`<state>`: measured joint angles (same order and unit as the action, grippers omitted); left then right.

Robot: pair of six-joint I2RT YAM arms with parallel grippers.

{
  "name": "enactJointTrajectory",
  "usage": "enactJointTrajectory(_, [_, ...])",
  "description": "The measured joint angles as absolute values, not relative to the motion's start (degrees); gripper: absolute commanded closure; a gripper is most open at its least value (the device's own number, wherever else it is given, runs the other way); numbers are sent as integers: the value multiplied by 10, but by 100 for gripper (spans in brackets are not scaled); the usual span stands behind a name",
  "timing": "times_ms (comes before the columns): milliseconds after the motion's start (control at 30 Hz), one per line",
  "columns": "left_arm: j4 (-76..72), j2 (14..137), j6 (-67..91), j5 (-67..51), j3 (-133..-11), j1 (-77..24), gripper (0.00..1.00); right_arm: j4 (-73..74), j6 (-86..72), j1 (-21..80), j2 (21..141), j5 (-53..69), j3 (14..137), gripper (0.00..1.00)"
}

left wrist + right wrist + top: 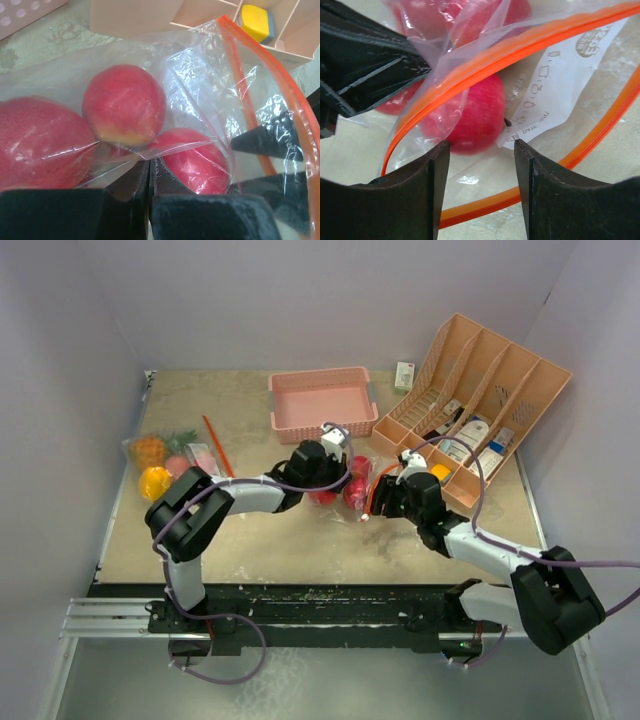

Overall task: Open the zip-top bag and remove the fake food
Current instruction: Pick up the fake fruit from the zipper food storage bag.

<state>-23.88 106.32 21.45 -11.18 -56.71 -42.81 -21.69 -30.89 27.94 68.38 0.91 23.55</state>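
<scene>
The clear zip-top bag [352,490] with an orange zip strip [485,60] lies mid-table, its mouth open toward my right gripper. Several red round fruits are inside it [123,105], [470,117]. My left gripper [322,462] is shut on the bag's film [148,162], next to the fruits. My right gripper [385,498] is open at the bag's mouth [481,155]. Its fingers [432,175] straddle the lower zip strip and point at one red fruit. A pineapple [149,449] and a yellow pepper [154,481] lie in a second bag at far left.
A pink basket [321,400] stands at the back centre. A peach divided organizer [500,380] with white bottles lies at back right, close to my right gripper. A small white carton [404,374] and an orange stick [217,445] lie on the table.
</scene>
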Motion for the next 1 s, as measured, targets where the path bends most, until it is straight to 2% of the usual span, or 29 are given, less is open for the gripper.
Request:
enactJointTrajectory(100, [-253,1073,215,-109,-571,-433,100,-217,-311,282,682,18,236,40])
enactJointTrajectory(300, [-248,1082,218,-136,-571,-460,100,-239,-313,284,659,25,236,30])
enactJointTrajectory(633, [-229,1088,221,-149,-569,-469,100,-284,-312,281,723,40,245,26])
enactJointTrajectory(833, [-226,1088,229,-149,-566,-473,100,-262,-308,281,676,44,217,20])
enactJointTrajectory(1000, [-213,1094,232,-150,-565,-473,100,-234,-311,281,624,52,181,9])
